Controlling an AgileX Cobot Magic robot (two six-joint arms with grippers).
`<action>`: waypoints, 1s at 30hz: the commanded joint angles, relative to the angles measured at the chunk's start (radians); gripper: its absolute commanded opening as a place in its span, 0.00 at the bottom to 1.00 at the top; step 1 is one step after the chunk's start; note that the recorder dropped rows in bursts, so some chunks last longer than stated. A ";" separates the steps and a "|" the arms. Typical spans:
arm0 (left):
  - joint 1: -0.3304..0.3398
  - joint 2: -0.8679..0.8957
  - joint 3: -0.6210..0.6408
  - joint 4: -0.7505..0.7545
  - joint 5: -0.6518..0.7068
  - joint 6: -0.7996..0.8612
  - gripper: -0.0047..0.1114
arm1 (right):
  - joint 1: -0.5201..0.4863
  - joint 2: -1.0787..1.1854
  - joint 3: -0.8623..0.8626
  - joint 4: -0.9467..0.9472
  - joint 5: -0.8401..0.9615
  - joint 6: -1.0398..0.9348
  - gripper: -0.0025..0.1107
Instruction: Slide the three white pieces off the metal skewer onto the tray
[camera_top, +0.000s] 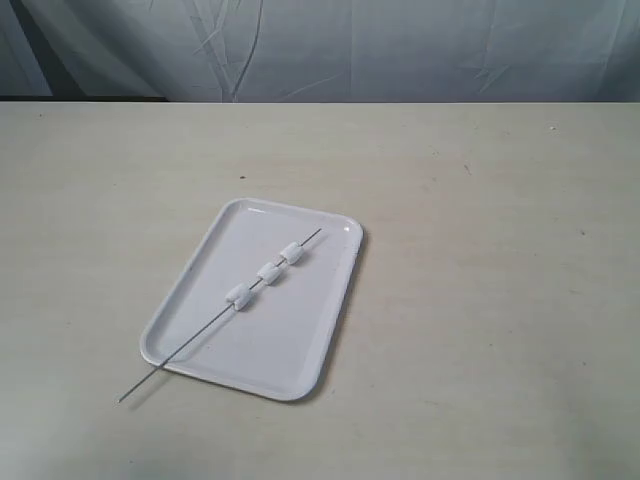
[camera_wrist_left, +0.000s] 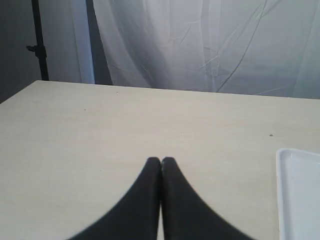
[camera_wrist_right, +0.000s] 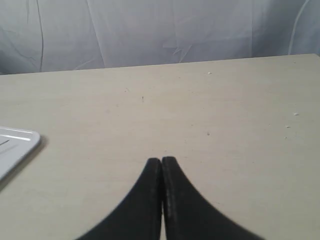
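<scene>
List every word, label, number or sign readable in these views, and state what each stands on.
None can be read in any view. The tray, the metal skewer, the three white pieces, the table and the backdrop curtain bear no writing; neither does the left gripper or the right gripper.

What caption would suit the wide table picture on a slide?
Three white pieces threaded on a metal skewer lying diagonally across a white tray, one end overhanging onto the table.

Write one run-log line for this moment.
pieces: three on skewer | skewer: across tray | left gripper: jaws shut | right gripper: jaws shut
</scene>
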 joint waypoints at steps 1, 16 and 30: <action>0.006 -0.005 0.004 -0.004 -0.003 -0.004 0.04 | -0.005 -0.006 0.002 -0.001 -0.005 -0.001 0.02; 0.006 -0.005 0.004 0.007 -0.431 0.000 0.04 | -0.005 -0.006 0.002 -0.001 -0.005 -0.001 0.02; 0.006 -0.005 0.004 0.103 -1.065 -0.122 0.04 | -0.005 -0.006 0.002 -0.001 -0.005 -0.001 0.02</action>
